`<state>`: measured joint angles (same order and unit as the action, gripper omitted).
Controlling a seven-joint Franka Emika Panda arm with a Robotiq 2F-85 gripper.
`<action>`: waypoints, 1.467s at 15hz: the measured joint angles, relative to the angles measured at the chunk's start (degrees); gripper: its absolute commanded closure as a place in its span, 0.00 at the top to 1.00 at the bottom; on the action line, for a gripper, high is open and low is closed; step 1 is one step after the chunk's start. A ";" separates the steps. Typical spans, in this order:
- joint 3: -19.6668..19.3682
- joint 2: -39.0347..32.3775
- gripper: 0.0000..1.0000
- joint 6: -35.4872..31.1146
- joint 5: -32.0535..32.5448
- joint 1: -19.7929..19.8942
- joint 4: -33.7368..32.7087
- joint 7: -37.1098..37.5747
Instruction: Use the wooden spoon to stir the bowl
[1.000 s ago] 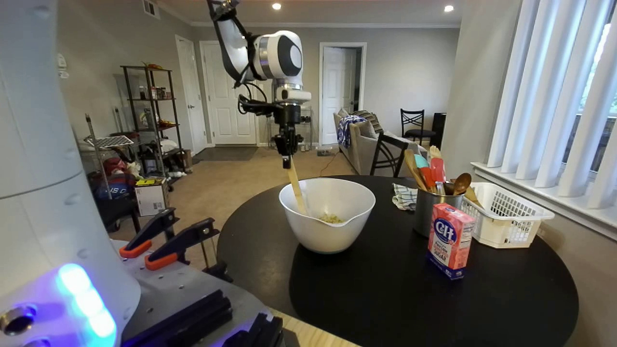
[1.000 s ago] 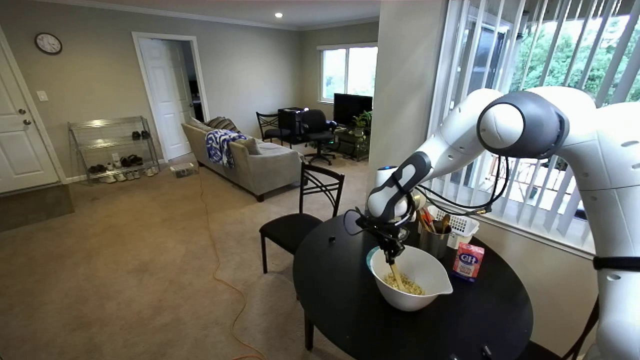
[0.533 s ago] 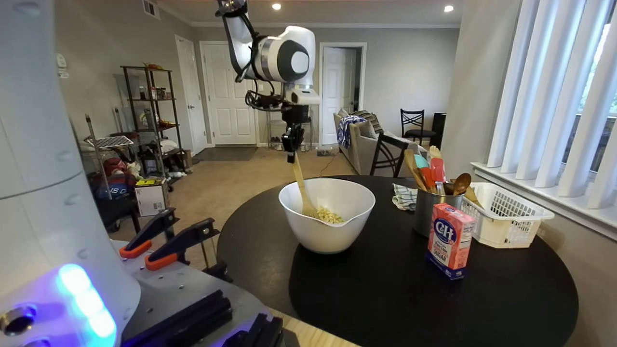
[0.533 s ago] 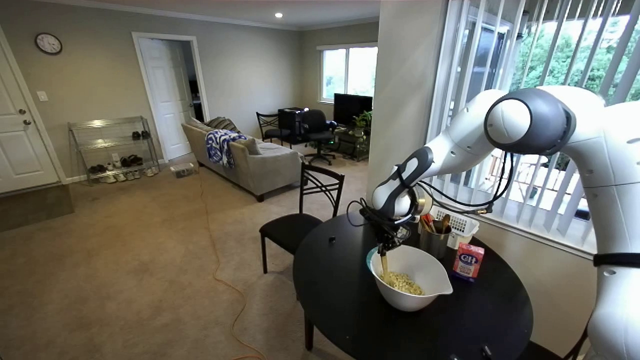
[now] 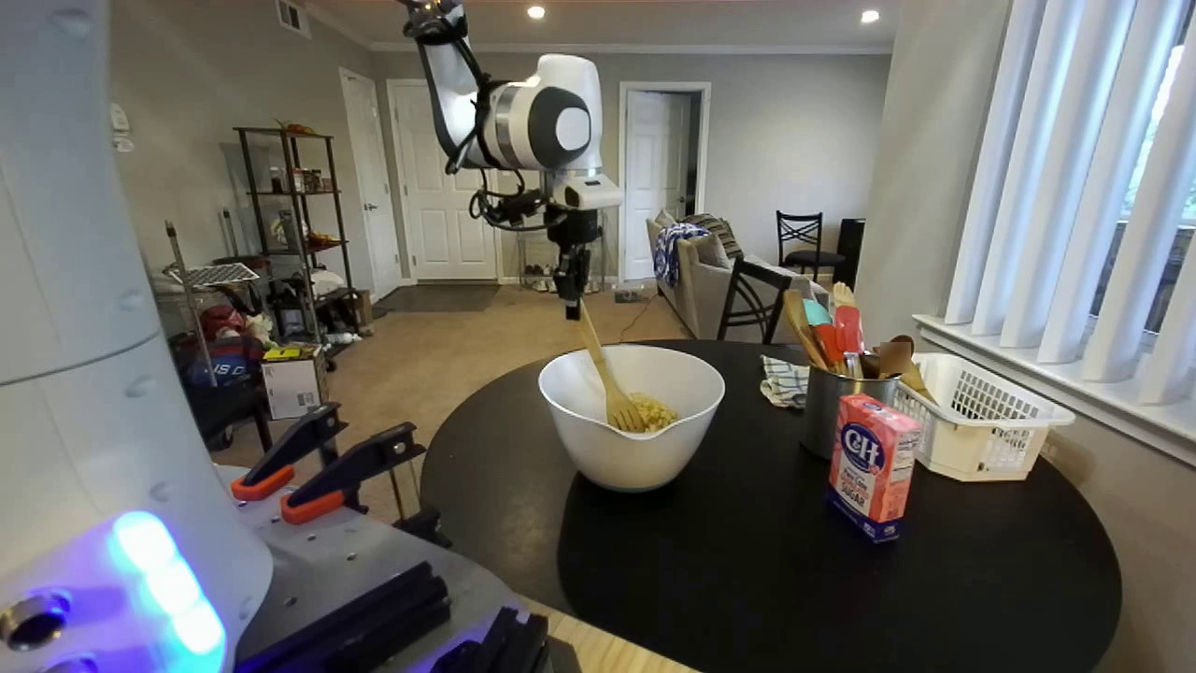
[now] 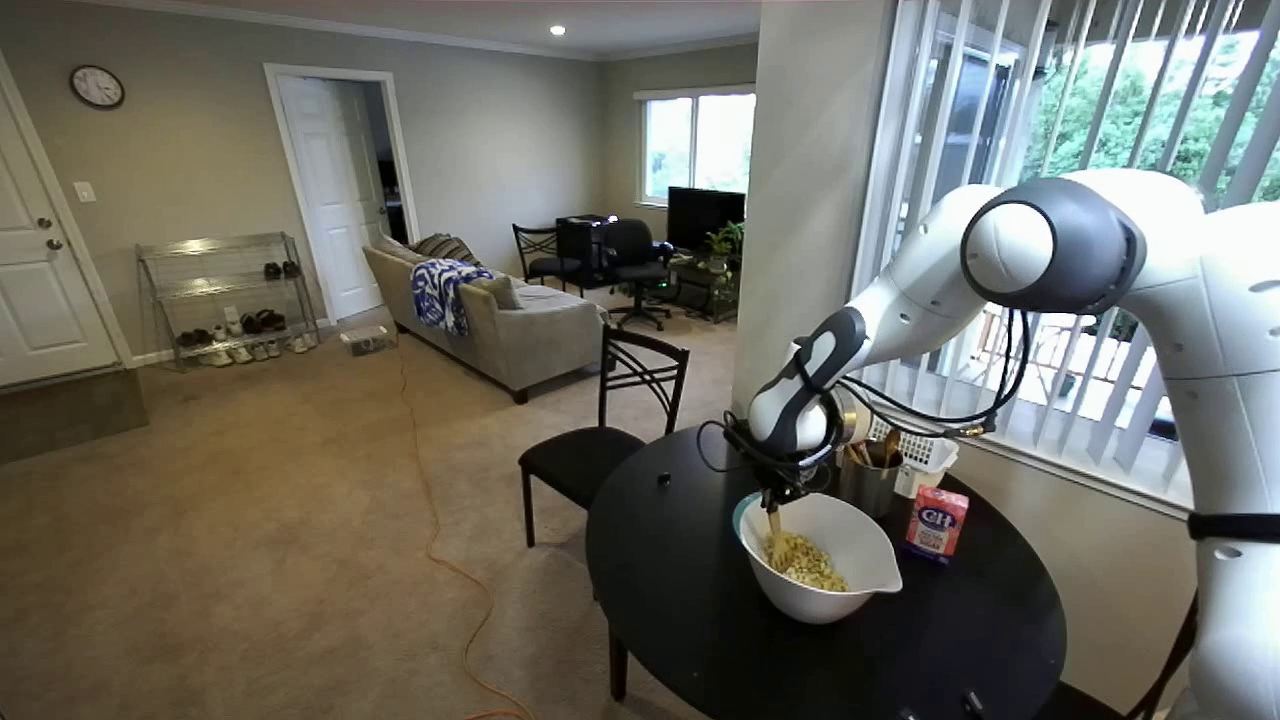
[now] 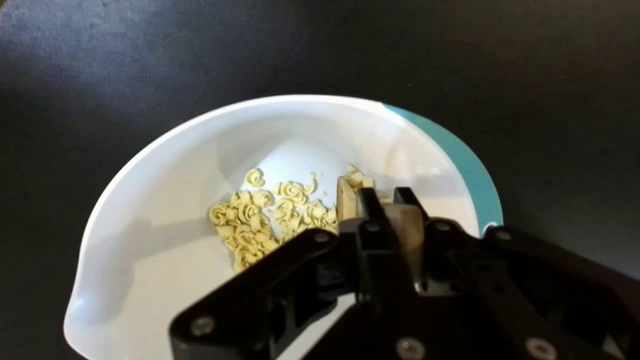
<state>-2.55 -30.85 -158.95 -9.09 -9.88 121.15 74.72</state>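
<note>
Spoon (image 5: 605, 369) aslant below the hand (image 5: 574, 309), handle tight in its grasp, head down inside the bowl (image 5: 628, 460).

The spoon (image 5: 607, 377) is pale, matt, smooth wood, the bowl (image 5: 643, 460) glossy white plastic by its look, and the gripper (image 7: 386, 196) dull black with shiny metal screws (image 7: 410, 348). The dark table (image 5: 747, 570) has a smooth finish with a faint sheen. At the right in an exterior view, the near carton (image 5: 871, 463) is smooth printed paper, the canister (image 5: 822, 411) beyond it satin-looking metal, the basket (image 5: 1002, 453) perforated plastic, and the far cloth (image 5: 785, 381) rumpled, matt fabric.
</note>
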 measured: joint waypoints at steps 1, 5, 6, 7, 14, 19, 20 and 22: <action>-1.81 -0.02 0.04 -0.13 1.26 -1.70 0.10 0.47; -6.98 -0.07 0.04 -0.19 5.57 -6.70 0.42 2.86; -8.05 -0.12 0.04 -0.19 6.59 -7.69 0.42 3.46; -8.89 -0.18 0.04 -0.18 7.47 -8.50 0.43 4.09; -12.08 -0.68 0.04 1.43 11.13 -11.60 0.42 7.77; -12.46 -0.71 0.05 4.06 13.25 -11.71 0.36 10.10; -12.43 -0.71 0.04 4.28 13.38 -11.71 0.33 10.13; -12.38 -0.71 0.05 4.67 13.61 -11.71 0.27 10.13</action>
<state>-14.93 -31.56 -154.28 4.52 -21.59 121.42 84.85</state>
